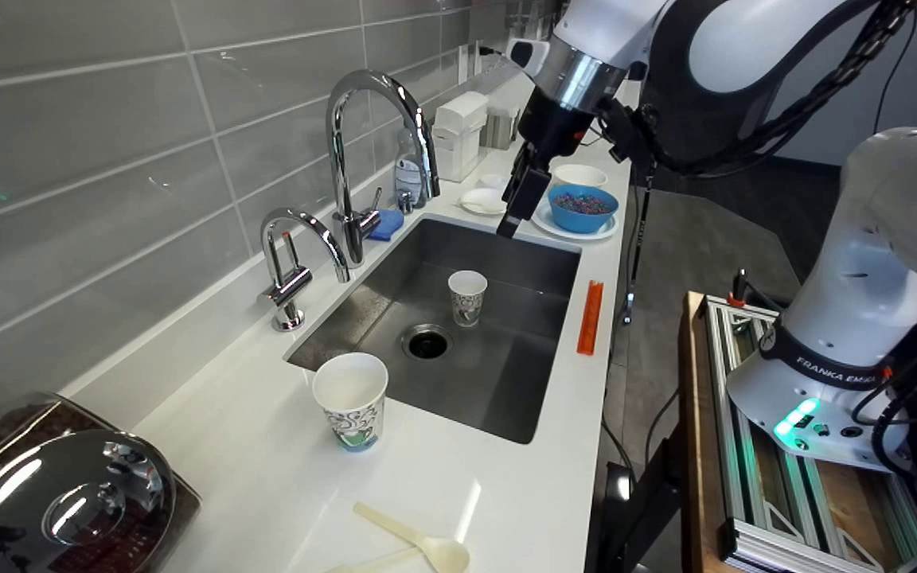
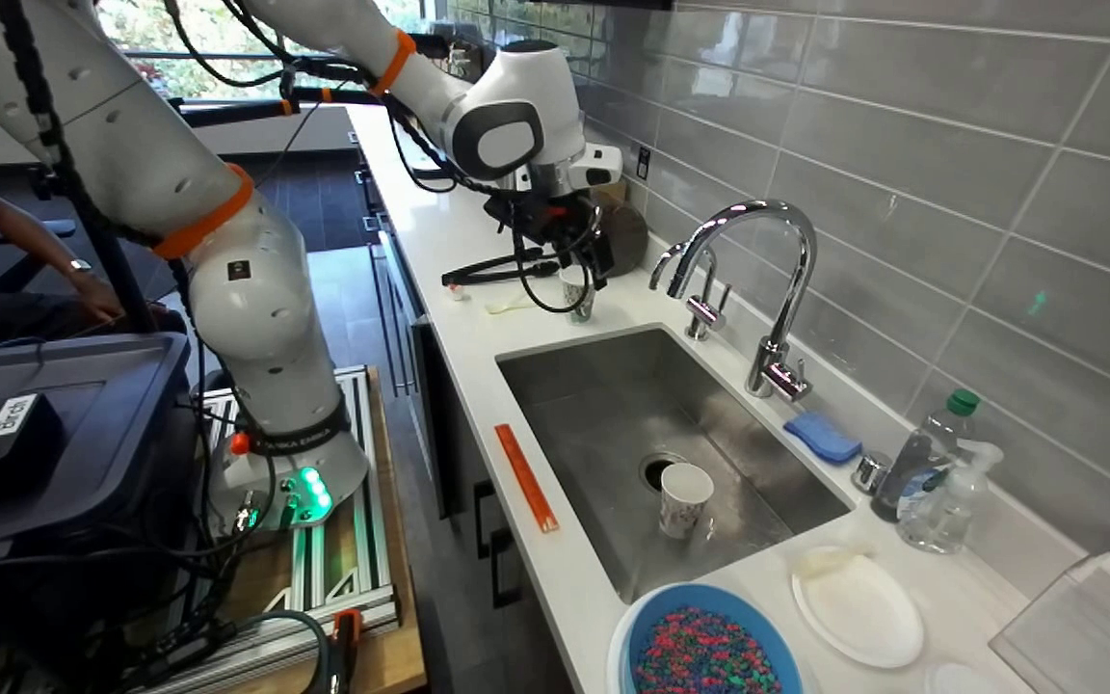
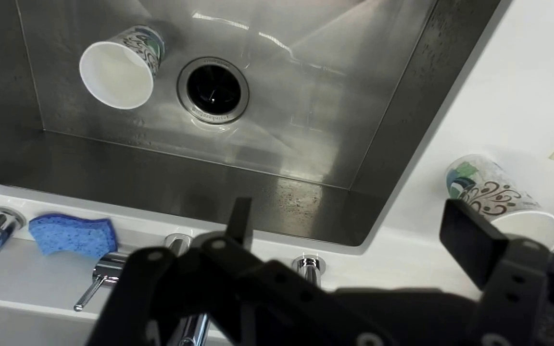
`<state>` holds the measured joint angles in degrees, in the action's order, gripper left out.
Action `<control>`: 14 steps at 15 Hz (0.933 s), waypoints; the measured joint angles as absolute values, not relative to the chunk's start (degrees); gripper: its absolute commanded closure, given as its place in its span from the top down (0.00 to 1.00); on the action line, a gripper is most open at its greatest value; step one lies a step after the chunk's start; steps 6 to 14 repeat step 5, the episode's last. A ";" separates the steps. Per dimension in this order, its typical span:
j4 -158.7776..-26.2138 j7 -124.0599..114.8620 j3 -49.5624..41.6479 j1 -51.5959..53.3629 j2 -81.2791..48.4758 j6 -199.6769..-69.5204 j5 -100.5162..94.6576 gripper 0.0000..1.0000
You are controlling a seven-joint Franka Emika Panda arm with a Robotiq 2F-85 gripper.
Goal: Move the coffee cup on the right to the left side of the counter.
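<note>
In an exterior view you have windows (image 2: 174, 39) blown out near ten o'clock, tones nearly black toward eight. In an exterior view you get a hard glare streak at six on the glossy counter (image 1: 419, 477) and white bars on the lid (image 1: 68, 505) at eight; a green fleck marks the tiles (image 1: 76, 151) between nine and ten. Wrist view: your gripper (image 3: 354, 230) is dark, out of focus, four to seven o'clock; the sink (image 3: 306, 96) reads sharper, streaked white near twelve.

both exterior views angled down the counter (image 1: 530, 493), opposite ends of the sink (image 2: 603, 453), wrist view way closer, steeply down, sink in all three
</note>
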<state>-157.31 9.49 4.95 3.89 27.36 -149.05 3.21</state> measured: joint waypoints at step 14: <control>-157.31 9.49 4.79 4.08 27.06 -149.05 3.21 1.00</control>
